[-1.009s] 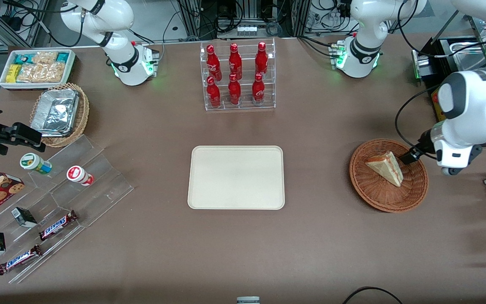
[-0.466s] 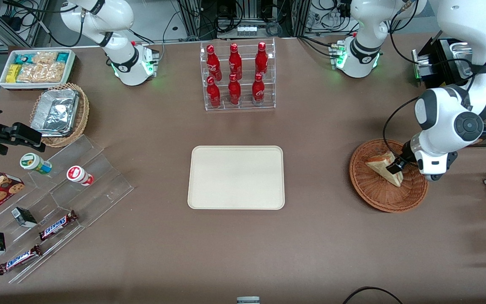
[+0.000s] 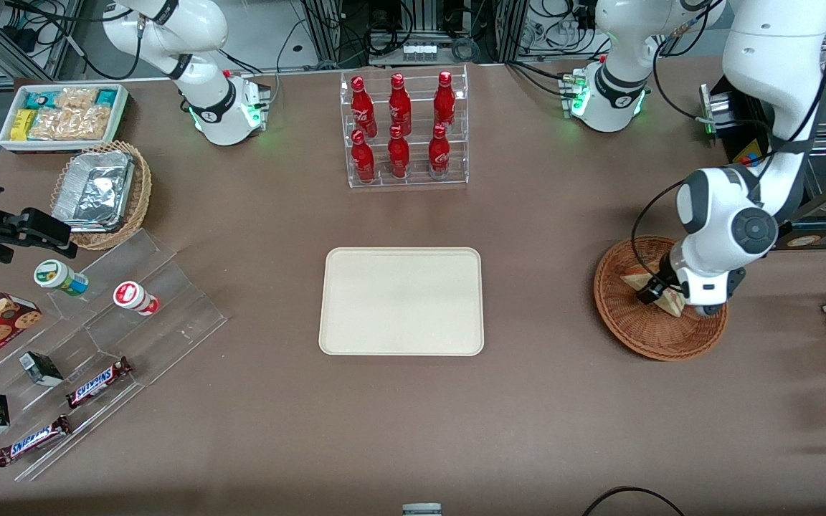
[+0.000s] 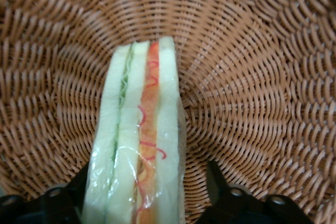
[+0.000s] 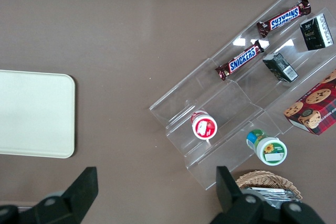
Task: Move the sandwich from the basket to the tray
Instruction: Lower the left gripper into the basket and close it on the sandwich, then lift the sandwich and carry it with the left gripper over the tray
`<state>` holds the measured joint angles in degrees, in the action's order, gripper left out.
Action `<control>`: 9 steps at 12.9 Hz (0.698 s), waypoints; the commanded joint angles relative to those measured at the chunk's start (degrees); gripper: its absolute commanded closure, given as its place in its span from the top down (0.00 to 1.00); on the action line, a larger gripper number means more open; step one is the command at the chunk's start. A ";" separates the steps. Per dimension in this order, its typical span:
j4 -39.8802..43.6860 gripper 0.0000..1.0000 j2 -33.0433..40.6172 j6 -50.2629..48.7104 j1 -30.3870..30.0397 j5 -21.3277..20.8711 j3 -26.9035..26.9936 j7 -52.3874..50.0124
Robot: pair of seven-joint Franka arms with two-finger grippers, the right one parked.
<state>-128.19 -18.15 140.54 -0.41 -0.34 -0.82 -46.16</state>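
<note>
the table (image 3: pixel 563 401) carries every item in the scene. the tray (image 3: pixel 401 301) lies flat near its middle, with nothing on it. the basket (image 3: pixel 621 322) rests on the table well apart from the tray, toward the working arm's end, and at about the same distance from the front camera.

the left arm (image 3: pixel 732 222) reaches down over the basket. its gripper (image 3: pixel 653 290) sits low inside the basket bowl, at the sandwich (image 4: pixel 139 145). in the wrist view the two fingers (image 4: pixel 218 184) stand apart, one on each side of the sandwich, with the wedge between them. the fingers bracket the wrapped faces closely; whether they press on them cannot be told. no squeeze shows in the bread.

the sandwich stands on edge in the basket, filling layers facing the wrist camera, with the clear wrap visible over the red and green layers. its lower part rests on the woven floor.

task progress, as a judgement: early stage. the approach and the straddle of the sandwich look complete. not yet done: closing on the sandwich, lifting it above the basket rim, carrying it across the open table to the tray, lowering it and releasing it. the grasp calls for light force, since the bread is soft and the wrap may slip.

a rack of red bottles (image 3: pixel 402 129) stands farther from the front camera than the tray, outside the likely transfer path.
</note>
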 commanded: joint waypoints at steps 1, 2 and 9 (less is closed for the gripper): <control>-0.22 0.52 0.75 -0.96 0.24 -0.19 0.21 0.37; 0.05 0.42 1.27 -2.88 0.15 -0.54 0.29 1.07; 14.60 0.33 5.59 -27.28 2.68 -0.81 -0.50 6.59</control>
<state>-120.53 -12.55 121.72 0.17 -0.56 -1.10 -41.49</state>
